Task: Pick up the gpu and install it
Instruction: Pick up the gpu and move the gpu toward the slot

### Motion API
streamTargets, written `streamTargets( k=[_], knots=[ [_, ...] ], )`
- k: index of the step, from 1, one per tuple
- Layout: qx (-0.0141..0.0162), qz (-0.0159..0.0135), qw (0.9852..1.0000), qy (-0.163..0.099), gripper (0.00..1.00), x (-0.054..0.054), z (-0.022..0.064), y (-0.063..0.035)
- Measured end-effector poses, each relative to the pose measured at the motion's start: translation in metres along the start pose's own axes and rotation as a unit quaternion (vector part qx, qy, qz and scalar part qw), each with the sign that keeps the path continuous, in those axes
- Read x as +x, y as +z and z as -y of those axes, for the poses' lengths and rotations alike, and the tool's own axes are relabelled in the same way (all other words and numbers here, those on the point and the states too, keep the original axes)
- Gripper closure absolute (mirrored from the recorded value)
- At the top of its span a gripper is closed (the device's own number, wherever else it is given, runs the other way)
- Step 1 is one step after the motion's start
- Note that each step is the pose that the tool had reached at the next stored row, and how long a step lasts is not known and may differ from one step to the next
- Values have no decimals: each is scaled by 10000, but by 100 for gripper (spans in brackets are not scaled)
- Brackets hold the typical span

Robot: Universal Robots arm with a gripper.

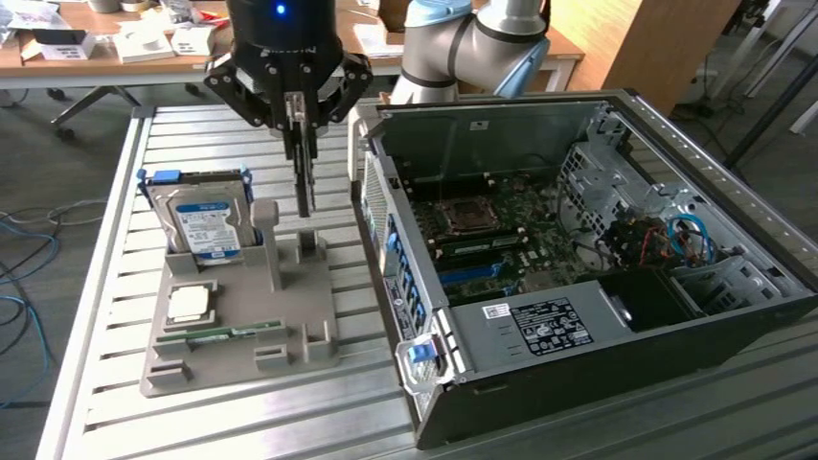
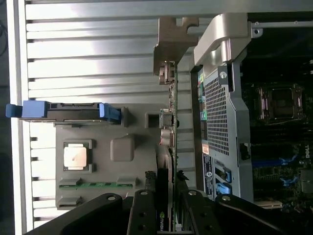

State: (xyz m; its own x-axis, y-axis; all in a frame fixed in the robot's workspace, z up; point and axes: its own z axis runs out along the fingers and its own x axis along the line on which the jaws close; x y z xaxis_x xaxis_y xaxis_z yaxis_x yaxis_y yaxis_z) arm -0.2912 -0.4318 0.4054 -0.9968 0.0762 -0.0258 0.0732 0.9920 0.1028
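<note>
The gpu (image 1: 305, 187) is a thin dark card seen edge-on, hanging upright from my gripper (image 1: 302, 144), which is shut on its upper edge. Its lower end hovers just above the grey parts holder (image 1: 301, 316), near the holder's upright posts. In the wrist view the gpu (image 2: 169, 122) runs as a narrow strip away from my gripper (image 2: 166, 218), its metal bracket (image 2: 173, 39) at the far end. The open computer case (image 1: 576, 278) stands at the exterior view's right, close beside the card.
The holder also carries a blue-labelled hard drive (image 1: 205, 225) standing upright, a square processor (image 1: 190, 305) and a green memory stick (image 1: 237, 333). The case's motherboard (image 1: 499, 235) lies exposed. Everything rests on a slatted metal table (image 1: 115, 402); a cluttered desk (image 1: 128, 38) stands behind.
</note>
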Motion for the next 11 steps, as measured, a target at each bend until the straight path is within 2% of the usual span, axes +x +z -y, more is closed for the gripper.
streamTargets(
  k=[6,11],
  knots=[
    [0,0,10000,0,74,-12,-16,-151],
    [-1,0,10000,0,74,-13,-17,-159]
  ],
)
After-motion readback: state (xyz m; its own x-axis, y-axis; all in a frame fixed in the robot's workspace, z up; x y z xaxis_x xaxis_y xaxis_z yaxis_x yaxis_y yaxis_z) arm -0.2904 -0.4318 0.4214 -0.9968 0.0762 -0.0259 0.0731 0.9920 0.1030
